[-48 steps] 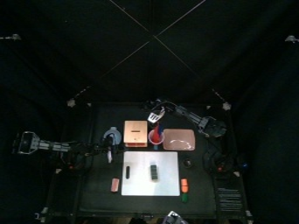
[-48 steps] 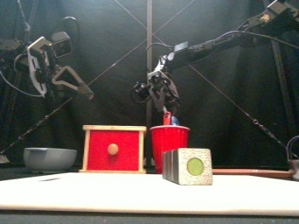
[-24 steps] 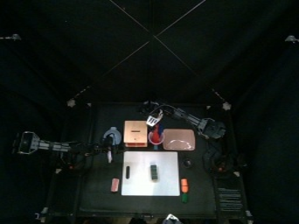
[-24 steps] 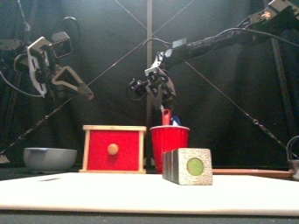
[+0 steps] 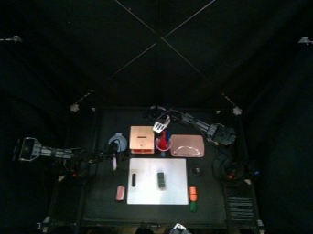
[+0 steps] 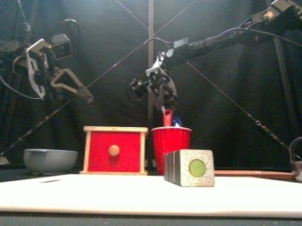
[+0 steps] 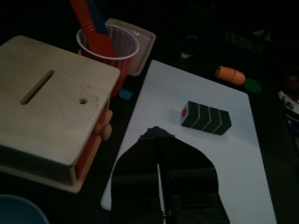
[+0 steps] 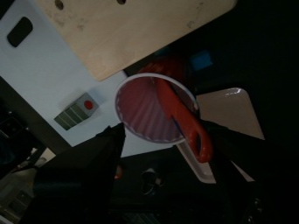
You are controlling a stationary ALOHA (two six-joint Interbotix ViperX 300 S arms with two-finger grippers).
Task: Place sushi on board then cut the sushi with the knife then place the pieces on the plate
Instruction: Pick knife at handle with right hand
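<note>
Sushi roll (image 6: 192,168): lies on the white board (image 5: 145,174) near its middle, uncut and in one piece; the green blocks sit together.
Board: on the table's front half, with the wooden box (image 5: 145,139) just behind it.
Red knife (image 6: 167,116): its blade hangs in the mouth of the red cup (image 6: 172,150), and its handle runs up toward the right gripper.
Right gripper (image 6: 161,95): above the cup, behind the board, jaws open by the red knife's handle as far as the wrist view shows.
Plate (image 5: 189,148): pink, just right of the cup, with nothing on it.
Left gripper (image 6: 65,81): raised over the table's left side, well apart from the roll, jaws shut and holding nothing.
Other things: a bowl (image 6: 51,160) left of the box, and a small orange toy (image 5: 193,193) just beside the board's right edge.
Done: the first step, the roll placed on the board.
In hand: fetching the knife, which is still in the cup.
Left: carrying the knife to the roll, cutting it, then moving each piece to the plate. By my reckoning the task is about a third done.
</note>
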